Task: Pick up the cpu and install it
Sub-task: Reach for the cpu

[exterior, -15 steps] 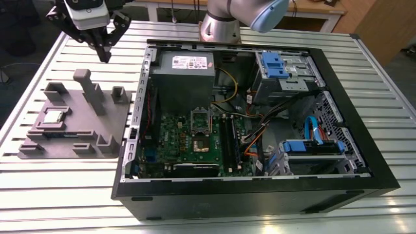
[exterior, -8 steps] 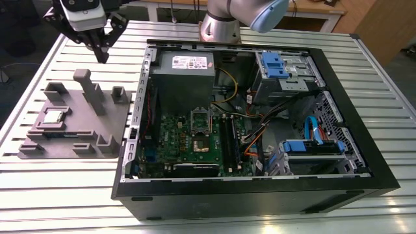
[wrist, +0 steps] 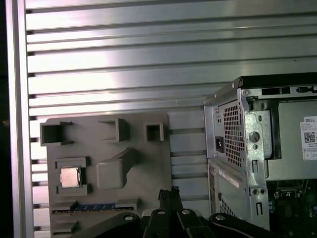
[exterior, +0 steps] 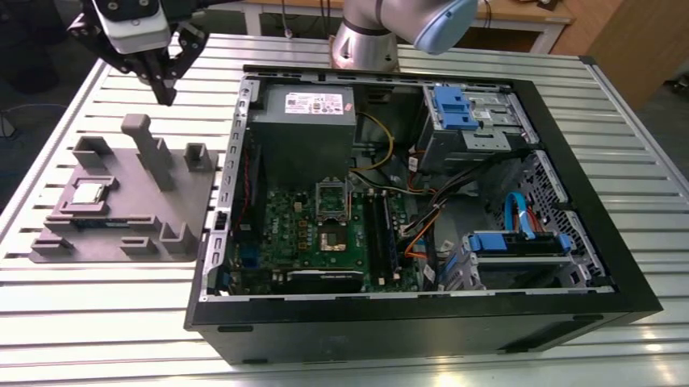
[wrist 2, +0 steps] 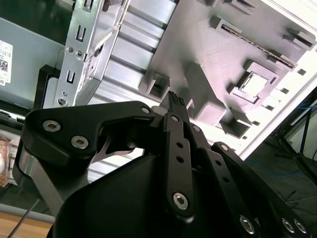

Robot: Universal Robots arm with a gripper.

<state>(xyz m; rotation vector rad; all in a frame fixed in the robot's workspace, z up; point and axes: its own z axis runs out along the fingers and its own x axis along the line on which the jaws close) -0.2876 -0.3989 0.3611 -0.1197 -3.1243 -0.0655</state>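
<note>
On grey fixture (exterior: 189, 206), the cpu (exterior: 86, 193): flat sq. chip (shiny top)

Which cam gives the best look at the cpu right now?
First wrist view: it looks squarely down on the cpu, unobstructed in its pocket on the grey fixture. The exterior view shows the cpu from farther off, at a slant. The second wrist view shows it tilted and glare-washed, past the gripper.

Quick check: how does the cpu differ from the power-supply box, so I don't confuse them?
The cpu is a small flat square chip; the power-supply box is far bigger and boxy. The cpu sits on the grey fixture tray outside; the power-supply box is mounted inside the computer case. Both have silver-grey metal tops.
</note>
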